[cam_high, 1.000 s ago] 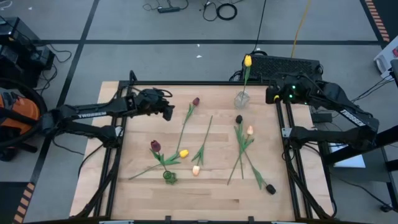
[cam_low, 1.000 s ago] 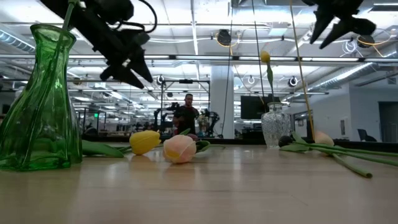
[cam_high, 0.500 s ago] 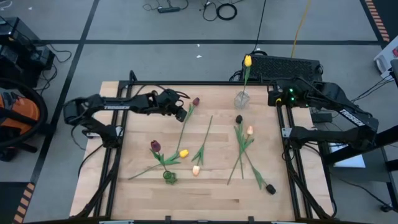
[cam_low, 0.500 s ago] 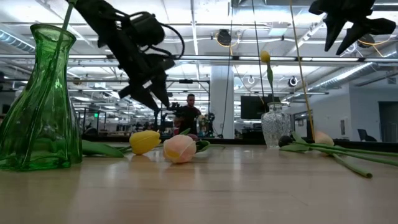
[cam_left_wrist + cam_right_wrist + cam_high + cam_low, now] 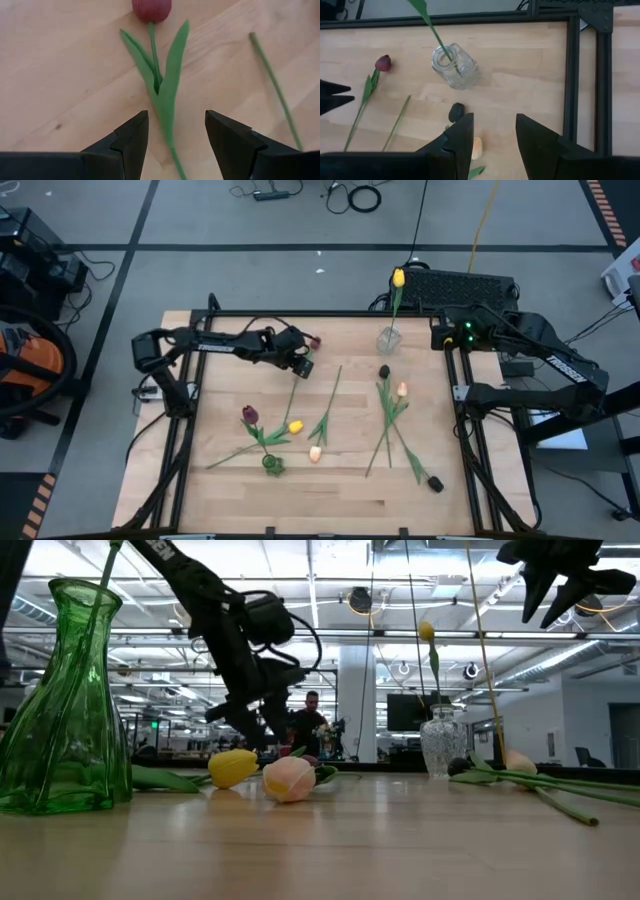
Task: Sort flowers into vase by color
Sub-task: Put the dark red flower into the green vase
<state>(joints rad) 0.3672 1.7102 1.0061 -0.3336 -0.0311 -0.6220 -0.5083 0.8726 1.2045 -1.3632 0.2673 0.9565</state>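
A dark red tulip (image 5: 315,342) lies flat on the table near its far edge; its head (image 5: 151,9) and leaves (image 5: 162,85) show in the left wrist view. My left gripper (image 5: 303,360) hovers over its stem just below the head. It is open, with one finger on each side of the leaves (image 5: 175,135), apart from them. My right gripper (image 5: 440,330) waits open, high over the far right corner (image 5: 495,135). A clear glass vase (image 5: 388,340) holds a yellow tulip (image 5: 398,277). A green vase (image 5: 272,466) holds a dark red tulip (image 5: 249,414).
Loose tulips lie flat on the wood: a yellow one (image 5: 295,426) and a peach one (image 5: 315,453) near the green vase (image 5: 65,700), and a near-black one (image 5: 384,371), a peach one (image 5: 402,389) and another near-black one (image 5: 436,484) to the right. A black frame (image 5: 460,410) edges the table.
My left arm has reached toward the table's right and come down, from just left of the dark red tulip to over its stem. The flowers have stayed put, and my right arm has shifted slightly.
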